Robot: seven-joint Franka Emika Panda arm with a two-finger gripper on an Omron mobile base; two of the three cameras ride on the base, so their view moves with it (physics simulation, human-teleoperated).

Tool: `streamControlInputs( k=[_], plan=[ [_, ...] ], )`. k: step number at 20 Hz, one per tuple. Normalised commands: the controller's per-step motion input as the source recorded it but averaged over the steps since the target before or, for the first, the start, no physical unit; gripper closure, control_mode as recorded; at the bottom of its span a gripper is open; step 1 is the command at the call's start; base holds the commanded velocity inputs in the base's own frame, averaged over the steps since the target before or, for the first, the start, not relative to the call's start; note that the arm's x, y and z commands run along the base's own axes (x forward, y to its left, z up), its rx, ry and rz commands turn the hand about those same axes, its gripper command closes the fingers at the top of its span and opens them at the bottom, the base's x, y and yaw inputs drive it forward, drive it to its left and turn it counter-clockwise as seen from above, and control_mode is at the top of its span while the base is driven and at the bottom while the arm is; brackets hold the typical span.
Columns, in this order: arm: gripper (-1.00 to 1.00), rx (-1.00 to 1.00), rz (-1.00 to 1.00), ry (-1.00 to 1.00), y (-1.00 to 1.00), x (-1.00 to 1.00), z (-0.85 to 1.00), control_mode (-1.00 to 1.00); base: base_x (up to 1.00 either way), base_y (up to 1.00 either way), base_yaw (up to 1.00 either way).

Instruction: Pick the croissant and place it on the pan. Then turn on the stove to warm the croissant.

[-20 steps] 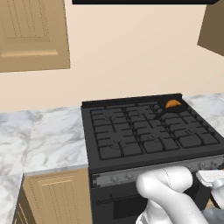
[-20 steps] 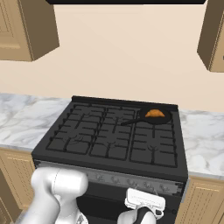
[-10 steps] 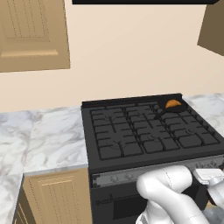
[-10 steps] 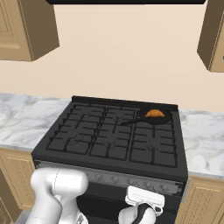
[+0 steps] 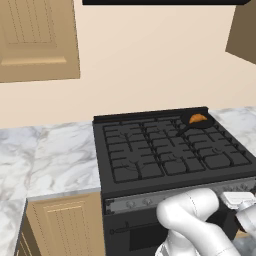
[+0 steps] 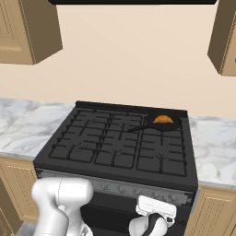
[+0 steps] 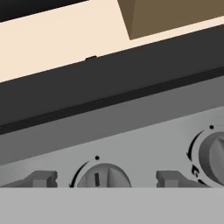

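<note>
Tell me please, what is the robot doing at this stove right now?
The croissant already lies in the pan on the far right burner of the stove. The arm is down in front of the stove, with its gripper close to the knobs on the grey front panel. It grips nothing, and no flame shows.

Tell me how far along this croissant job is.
Done: the croissant lies in the pan on the stove's back right burner. In hand: the arm reaches low in front of the knob panel, and the hand view faces a knob close up. Left: grasping and turning a knob; no flame shows.
</note>
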Motion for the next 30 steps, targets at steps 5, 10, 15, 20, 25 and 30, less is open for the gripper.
streamControlInputs(
  k=[5, 10, 15, 20, 25, 30],
  plan=[
    [-1.0, 0.0, 0.0, 0.0, -0.15, 0.06, -0.23, -1.0, 0.0, 0.0, 0.0],
    [1.0, 0.0, 0.0, 0.0, -0.01, 0.12, -0.1, -1.0, 0.0, 0.0, 0.0],
    [1.0, 0.0, -0.03, 0.0, 0.05, 0.14, -0.02, -1.0, 0.0, 0.0, 0.0],
    [1.0, 0.0, -0.06, 0.0, 0.22, 0.07, -0.04, -1.0, 0.0, 0.0, 0.0],
    [1.0, 0.0, -0.07, 0.0, 0.35, 0.0, -0.06, -1.0, 0.0, 0.0, 0.0],
    [1.0, 0.0, 0.0, 0.0, 0.05, 0.02, 0.0, -1.0, 0.0, 0.0, 0.0]
  ],
)
